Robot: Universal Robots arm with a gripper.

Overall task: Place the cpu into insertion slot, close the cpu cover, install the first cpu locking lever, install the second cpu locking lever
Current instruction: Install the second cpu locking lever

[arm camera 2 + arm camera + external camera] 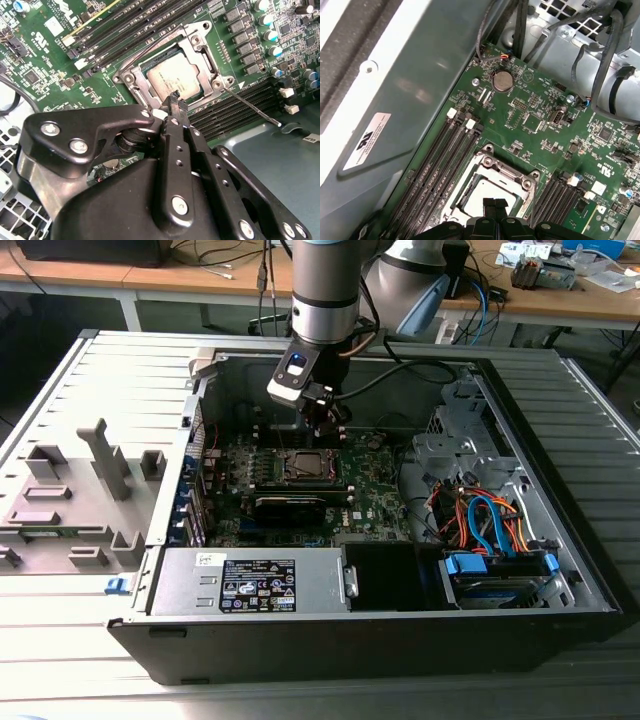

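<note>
Silver-grey cpu (172, 79): seated flat in the slot (129, 80), near the middle of the green board (540, 105).

Cover (199, 51): silvery frame, lying down over the cpu's edges, with the chip top showing through its window.

Lever (252, 106): thin wire rod running out from one corner of the slot, slanting across the memory slots (235, 112) toward the board's edge.

Gripper (175, 104): black, fingers pressed together with nothing seen between them. In both wrist views the tip (495, 202) stands at the slot's edge, just over the cover's rim; contact cannot be told. In the exterior view the gripper (322, 428) hangs over the far side of the slot.

Case (300, 640): open dark tower lying on its side, with the board on its floor.

Power supply (250, 580): grey box along the case's near wall.

Cables (490, 520): orange and blue bundle at the case corner on the exterior view's right.

Coin cell (502, 80): round, silvery, near a board corner.
</note>
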